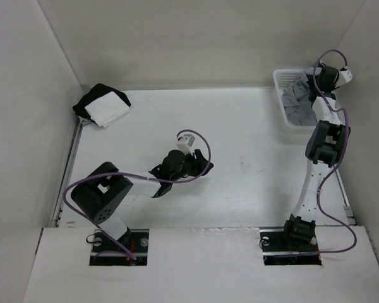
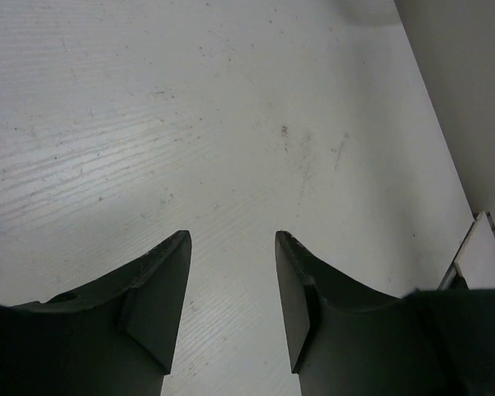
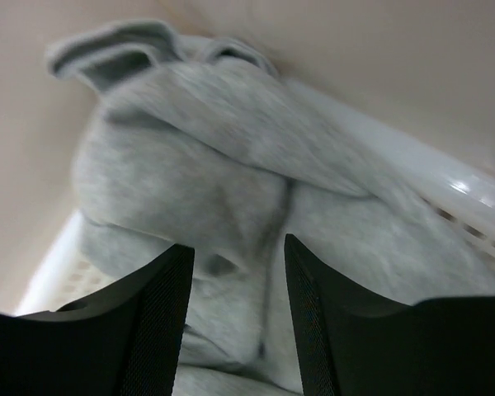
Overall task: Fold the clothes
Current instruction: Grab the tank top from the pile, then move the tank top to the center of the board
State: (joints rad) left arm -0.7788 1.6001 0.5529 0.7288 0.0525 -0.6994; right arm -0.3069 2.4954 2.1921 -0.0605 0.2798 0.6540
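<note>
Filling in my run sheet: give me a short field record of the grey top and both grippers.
grey top: crumpled in the white basket
basket position: far right corner of the table
right gripper: open, poised over the grey top
left gripper: open, empty, over bare table
other: black-and-white fabric stack, far left
folding: not begun

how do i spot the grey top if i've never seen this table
Look to the far right corner of the table, where a white basket sits. The grey top is bunched inside it, plain grey, unlike the black-and-white stack at the far left.
</note>
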